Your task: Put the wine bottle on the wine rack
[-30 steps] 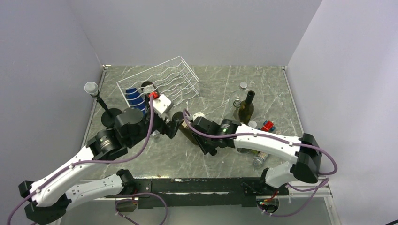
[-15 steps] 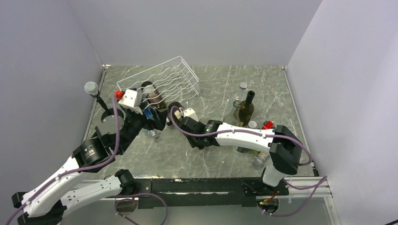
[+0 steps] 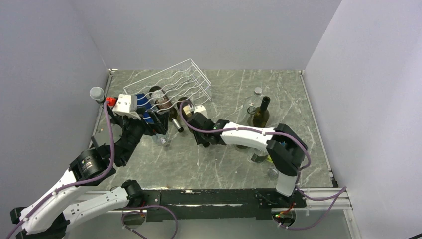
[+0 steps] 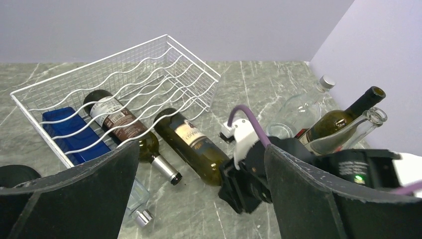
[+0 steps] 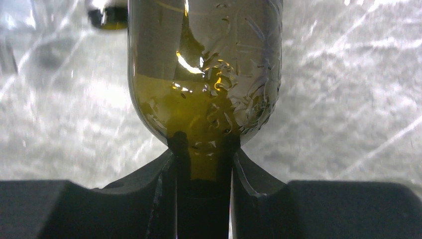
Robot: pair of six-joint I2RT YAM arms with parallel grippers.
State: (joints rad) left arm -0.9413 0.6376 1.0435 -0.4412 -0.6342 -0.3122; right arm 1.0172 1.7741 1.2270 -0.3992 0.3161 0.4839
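Since a second ago the right arm's been swinging left across the counter [image 3: 214,167], bringing the wine bottle [image 4: 191,142] with it, while the left arm's been backing off toward the left edge. Right now the right gripper [image 5: 204,167] is pinching the neck just where it meets the shoulder, fingers [image 5: 159,172] pressing tight on the glass. The bottle's lying on its side with its base nosing up to the front rods of the wine rack [image 4: 164,64] in the back-left corner. Can't tell if it's sitting in a cradle yet. The left gripper [image 4: 201,154] is hanging there spread wide, holding nothing. Glass like that is going to be stiff, slick and breakable, and with a neck grip the heavy end is sticking way out, so I'm guessing a slow slide is beating a lift here. It's looking mostly empty, just droplets clinging inside. The rack's already holding a dark labelled bottle [image 4: 119,122] and something blue [image 4: 69,129]. An upright green bottle [image 3: 261,114] is standing toward the right edge.
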